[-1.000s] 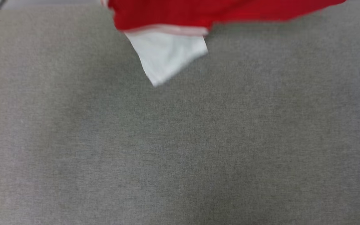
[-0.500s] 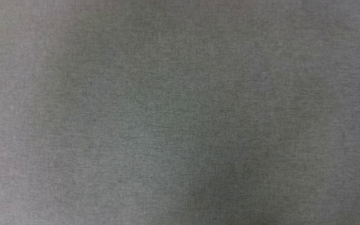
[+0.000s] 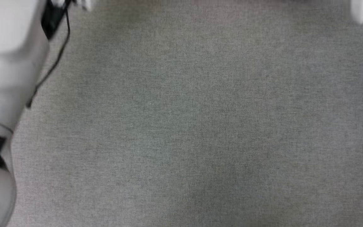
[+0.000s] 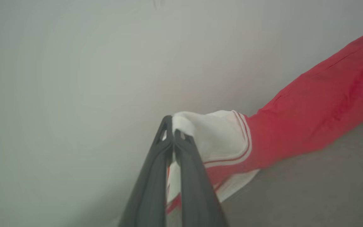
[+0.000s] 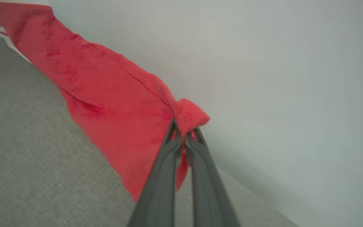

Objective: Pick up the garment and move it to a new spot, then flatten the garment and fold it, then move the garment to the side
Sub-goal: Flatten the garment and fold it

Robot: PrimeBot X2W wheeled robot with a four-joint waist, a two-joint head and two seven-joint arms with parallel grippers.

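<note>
The garment (image 4: 314, 113), a bright red T-shirt with white striped-trim sleeves, hangs stretched between my two grippers above the grey fabric surface. In the left wrist view my left gripper (image 4: 172, 127) is shut on a white sleeve end, the red body running off to the right. In the right wrist view my right gripper (image 5: 184, 130) is shut on a bunched red hem corner of the garment (image 5: 112, 94), which runs off to the upper left. In the head view my pale left forearm (image 3: 8, 69) fills the left edge.
The grey woven surface (image 3: 194, 126) spreads across the head view. A dark cable (image 3: 54, 63) hangs beside the left forearm. A white part of the right arm (image 3: 362, 11) shows at the top right corner. A pale wall (image 5: 279, 78) rises behind the surface.
The head view has shifted: the red garment at its top a second ago is out of it now, and my left forearm has come in at the left. Both grips stay shut.
</note>
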